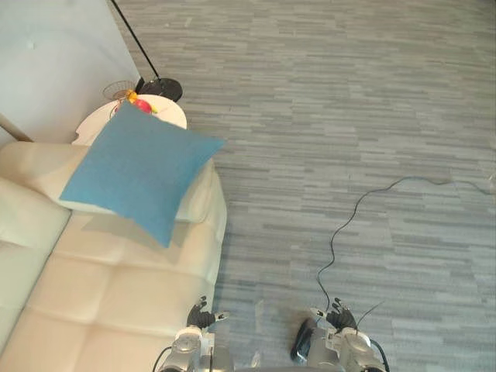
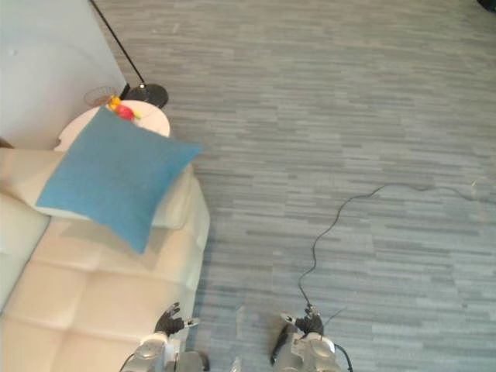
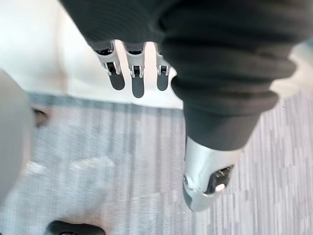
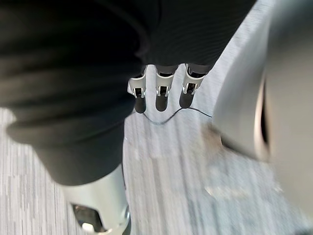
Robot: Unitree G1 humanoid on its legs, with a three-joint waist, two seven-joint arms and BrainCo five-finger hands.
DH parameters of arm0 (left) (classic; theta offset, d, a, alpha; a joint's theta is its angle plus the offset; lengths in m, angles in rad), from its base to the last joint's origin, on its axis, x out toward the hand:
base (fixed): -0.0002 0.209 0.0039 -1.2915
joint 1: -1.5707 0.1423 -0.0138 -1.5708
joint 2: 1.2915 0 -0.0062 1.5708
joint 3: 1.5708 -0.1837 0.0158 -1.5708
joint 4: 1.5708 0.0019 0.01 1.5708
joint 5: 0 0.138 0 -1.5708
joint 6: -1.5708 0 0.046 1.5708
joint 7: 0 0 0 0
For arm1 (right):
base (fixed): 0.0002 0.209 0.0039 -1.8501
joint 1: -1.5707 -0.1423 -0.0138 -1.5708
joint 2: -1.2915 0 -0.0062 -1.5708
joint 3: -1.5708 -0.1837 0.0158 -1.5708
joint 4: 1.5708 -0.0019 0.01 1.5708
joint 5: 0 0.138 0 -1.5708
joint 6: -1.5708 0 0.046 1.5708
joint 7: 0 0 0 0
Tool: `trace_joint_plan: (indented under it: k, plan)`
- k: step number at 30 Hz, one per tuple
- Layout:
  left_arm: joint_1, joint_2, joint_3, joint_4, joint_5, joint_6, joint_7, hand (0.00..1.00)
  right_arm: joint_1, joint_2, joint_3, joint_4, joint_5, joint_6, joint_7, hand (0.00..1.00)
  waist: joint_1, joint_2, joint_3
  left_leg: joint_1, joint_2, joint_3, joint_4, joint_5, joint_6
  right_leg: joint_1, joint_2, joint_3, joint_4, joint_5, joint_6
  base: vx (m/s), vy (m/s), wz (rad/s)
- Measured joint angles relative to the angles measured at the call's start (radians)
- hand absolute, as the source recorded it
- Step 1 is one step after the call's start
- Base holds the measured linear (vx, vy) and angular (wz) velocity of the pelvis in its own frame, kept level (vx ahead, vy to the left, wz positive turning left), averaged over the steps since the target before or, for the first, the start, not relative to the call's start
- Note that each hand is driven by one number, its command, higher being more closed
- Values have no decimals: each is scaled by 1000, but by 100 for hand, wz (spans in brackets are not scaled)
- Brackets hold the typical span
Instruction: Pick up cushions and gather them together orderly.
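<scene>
Blue cushion [image 1: 139, 178]: propped on armrest end of cream sofa [image 1: 116, 302], per head views.
Left robot hand [image 1: 203, 316]: low beside sofa edge, empty.
Right robot hand [image 1: 339, 318]: low over grey floor [image 1: 349, 116], empty.
Wrist views add: fingers [image 3: 138, 83] of both straight, uncurled.

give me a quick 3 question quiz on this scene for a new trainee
1. True or false: the blue cushion lies on the grey floor.
2. What stands beyond the cushion, by the end of the cream sofa? A) a white side table B) a wooden chair C) a cardboard box
3. Fill in: the left hand and the right hand, both low near the robot with open fingers, hold ____.
Key: 1 false, it rests on the sofa's end; 2 A; 3 nothing.
</scene>
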Motion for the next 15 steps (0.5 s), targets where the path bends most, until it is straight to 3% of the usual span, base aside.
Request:
trace_joint_plan:
  k: [1,2,3,5,7,8,10,11,12,14,15]
  plan:
    - [-6,-15,0,0,0,-2,0,0,1,-12,1,1,0,1,1,0,-11,11,-7,-19,10,-19,44,20,-11,12,6,-12,5,-48,-6,311,-299,31]
    - [-15,-27,0,0,0,-3,-1,0,5,-17,0,5,2,1,2,0,-21,19,-5,-91,32,-67,192,36,-35,46,19,-49,-1,-75,-11,363,-342,39]
    - [-17,-27,0,0,0,-4,-1,0,12,-21,1,8,3,1,2,0,-22,19,-4,-115,37,-82,249,51,-38,63,22,-58,-8,-84,-7,288,-266,51]
    - [-24,-18,10,-6,-5,-10,-4,0,40,-14,6,37,14,2,5,0,-12,3,9,-221,83,-87,520,203,-29,189,54,-94,-85,-100,-19,237,-174,38]
    - [-27,-13,20,-8,-16,-14,-3,0,36,-13,3,39,22,6,3,0,0,-6,14,-290,102,-23,622,109,13,273,67,-111,-159,-102,-27,253,-123,14]
    - [-29,-13,20,-14,-23,-13,-3,0,30,-15,-1,31,27,5,3,0,-5,-7,15,-339,86,24,603,56,25,308,72,-115,-203,-99,-24,279,-32,8]
    - [-31,-14,20,-28,-23,-13,-3,0,28,-11,-2,29,40,3,2,0,-4,-8,18,-388,32,73,439,36,33,347,68,-137,-244,-83,-1,263,28,13]
    - [-32,-15,20,-32,-23,-13,-2,0,31,-9,-6,29,40,3,1,0,-4,-5,19,-398,-16,88,255,73,48,373,67,-150,-258,-97,21,229,100,22]
    - [-31,-15,20,-36,-24,-12,-2,0,33,-13,-8,29,40,3,0,0,-2,6,20,-387,-53,83,75,185,57,397,79,-154,-260,-117,49,324,150,15]
    - [-32,3,20,-43,-24,-11,1,0,26,17,-1,27,39,5,0,0,13,-33,19,-346,-94,106,5,240,86,426,67,-130,-291,-108,69,373,100,11]
    - [-46,29,20,-42,-23,-11,2,0,18,39,0,29,39,3,0,0,17,-77,14,-342,-123,115,-16,242,98,428,51,-123,-329,-98,81,379,14,17]
